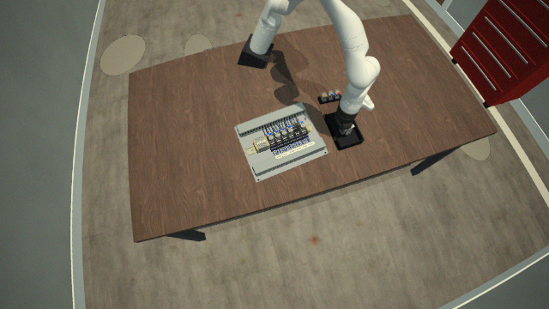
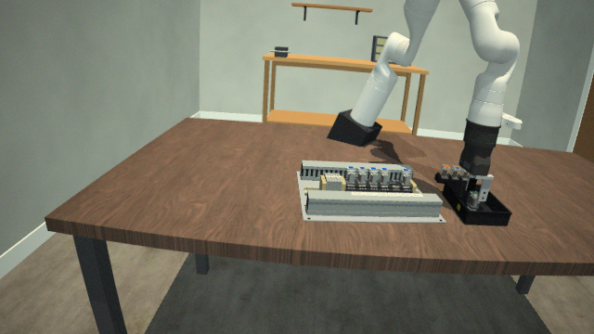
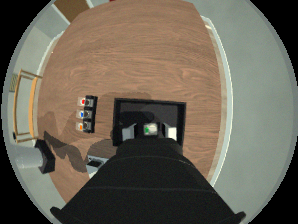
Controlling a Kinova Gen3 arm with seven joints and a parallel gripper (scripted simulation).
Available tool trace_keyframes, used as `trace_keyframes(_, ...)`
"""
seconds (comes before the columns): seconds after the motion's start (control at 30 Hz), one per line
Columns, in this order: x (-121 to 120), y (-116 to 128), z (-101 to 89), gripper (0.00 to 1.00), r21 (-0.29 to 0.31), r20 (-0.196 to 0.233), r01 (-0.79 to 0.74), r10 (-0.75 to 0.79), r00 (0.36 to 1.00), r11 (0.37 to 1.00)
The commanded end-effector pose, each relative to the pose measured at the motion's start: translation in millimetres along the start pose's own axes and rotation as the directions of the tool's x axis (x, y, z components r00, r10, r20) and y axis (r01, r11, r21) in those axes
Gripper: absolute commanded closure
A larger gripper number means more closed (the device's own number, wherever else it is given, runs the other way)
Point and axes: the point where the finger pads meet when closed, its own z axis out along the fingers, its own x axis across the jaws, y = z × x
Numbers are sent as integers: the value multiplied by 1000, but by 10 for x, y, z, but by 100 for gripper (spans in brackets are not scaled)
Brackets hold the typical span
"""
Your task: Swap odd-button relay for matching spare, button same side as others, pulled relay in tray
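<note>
The black tray (image 2: 480, 209) stands to the right of the grey relay panel (image 2: 368, 195). A relay with a green button (image 2: 472, 199) stands inside the tray; it also shows in the wrist view (image 3: 152, 128). My gripper (image 2: 476, 187) is open, just above the tray, with its fingers on either side of this relay and apart from it. The row of relays (image 2: 378, 175) on the panel shows blue buttons. A small black holder (image 1: 328, 101) behind the tray carries three spare relays with orange, blue and red buttons, also seen in the wrist view (image 3: 84, 115).
The arm's base (image 2: 354, 131) stands at the back of the table. The panel has grey cable ducts in front of and behind the relay row. A red tool cabinet (image 1: 506, 47) stands off the table to the right.
</note>
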Motion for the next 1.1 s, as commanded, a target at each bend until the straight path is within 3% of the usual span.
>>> trace_keyframes(0.0,9,3,-15,0,-1,-3,0,0,1000,1000)
trace_keyframes(1.07,12,6,-84,0,-1,-2,0,0,1000,1000)
